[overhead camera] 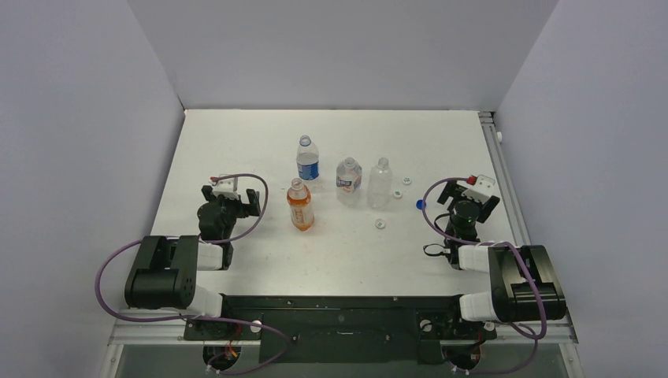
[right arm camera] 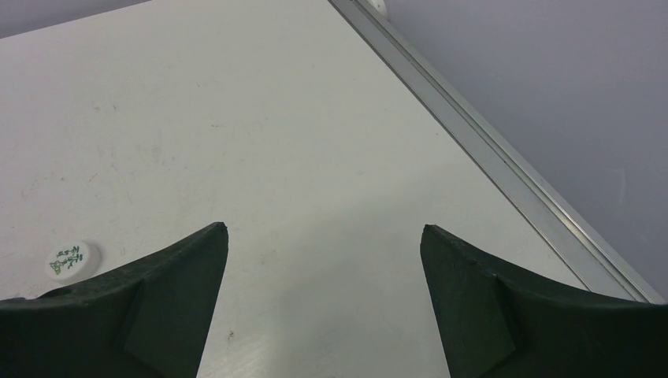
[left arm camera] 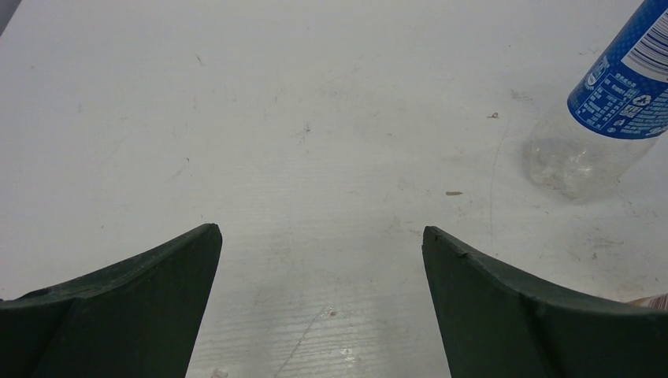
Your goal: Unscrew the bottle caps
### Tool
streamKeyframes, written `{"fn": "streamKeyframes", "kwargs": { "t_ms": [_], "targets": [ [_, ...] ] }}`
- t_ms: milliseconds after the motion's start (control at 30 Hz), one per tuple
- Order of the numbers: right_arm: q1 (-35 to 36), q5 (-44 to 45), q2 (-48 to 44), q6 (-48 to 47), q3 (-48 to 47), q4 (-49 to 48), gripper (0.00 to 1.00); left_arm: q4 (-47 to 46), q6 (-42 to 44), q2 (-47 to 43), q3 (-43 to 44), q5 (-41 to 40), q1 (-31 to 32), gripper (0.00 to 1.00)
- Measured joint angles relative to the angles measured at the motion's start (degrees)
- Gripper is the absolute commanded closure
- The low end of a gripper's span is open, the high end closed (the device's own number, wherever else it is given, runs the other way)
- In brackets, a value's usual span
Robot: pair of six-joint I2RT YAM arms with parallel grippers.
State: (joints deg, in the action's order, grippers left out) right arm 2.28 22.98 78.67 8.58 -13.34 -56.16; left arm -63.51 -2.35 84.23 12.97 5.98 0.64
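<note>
Far left, the left tool (left arm camera: pixel 319 230) sits low over the white surface (overhead camera: pixel 236 142), spread wide with nothing in it. It's well apart from the bottles.

Next over is the small orange-coloured plastic bottle (overhead camera: pixel 300 209), standing upright, and just behind it is the clear plastic bottle with the blue Pepsi label (overhead camera: pixel 307 163). To their right stand the short clear bottle with the blue-white label (overhead camera: pixel 348 183) and the plain unlabelled clear bottle (overhead camera: pixel 380 185), near each other. All four necks look bare from the top view, though they're pretty small at that size.

Then come the small round plastic caps, loose on the surface. One white cap (overhead camera: pixel 380 224) lies in front of the plain bottle, a second white cap (overhead camera: pixel 398 191) is beside that bottle, and a third white cap (overhead camera: pixel 406 179) is just behind the second. A blue cap (overhead camera: pixel 420 204) lies close to the right tool (right arm camera: pixel 323 229), which is also gaping wide and holding nothing.

Four caps down for four bottles, so I'd say the unscrewing is basically finished. I don't see any cap left to twist.
</note>
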Motion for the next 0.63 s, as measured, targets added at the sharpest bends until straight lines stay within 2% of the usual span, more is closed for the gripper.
{"fn": "streamKeyframes", "kwargs": {
  "t_ms": [633],
  "targets": [
    [0.0,-0.09,0.0,0.0,0.0,-0.02,0.13,0.79,0.02,0.02,0.0,-0.22,0.0,0.03]
  ]
}}
